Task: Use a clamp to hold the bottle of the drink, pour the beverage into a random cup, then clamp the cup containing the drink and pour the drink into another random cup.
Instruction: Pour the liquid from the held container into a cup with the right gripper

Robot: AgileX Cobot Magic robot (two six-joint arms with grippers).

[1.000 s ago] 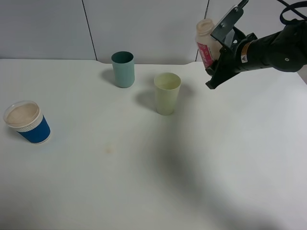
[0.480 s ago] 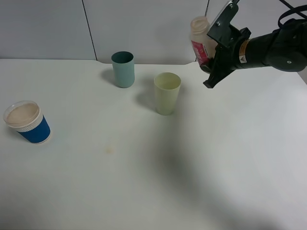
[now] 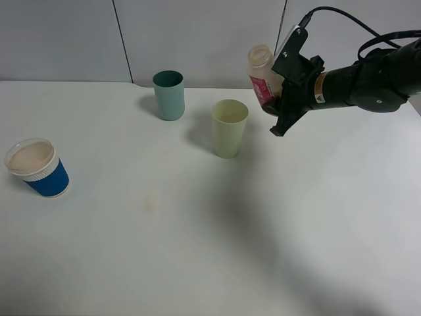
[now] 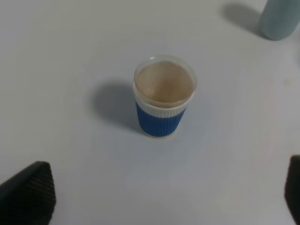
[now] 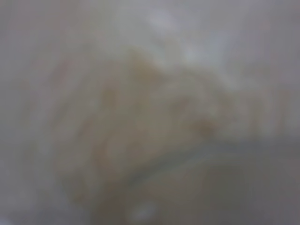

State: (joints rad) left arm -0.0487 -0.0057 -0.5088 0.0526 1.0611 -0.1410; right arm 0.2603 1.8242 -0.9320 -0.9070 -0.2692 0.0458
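Blur fills the right wrist view; right jaws grip the bottle (image 3: 260, 69), left jaws open

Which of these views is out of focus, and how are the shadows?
Right wrist view: entirely blurred, a pale beige smear, probably the bottle too near the lens. High view: sharp, soft shadows beside the green cup and yellow cup. Left wrist view: blue cup clear, one soft shadow.
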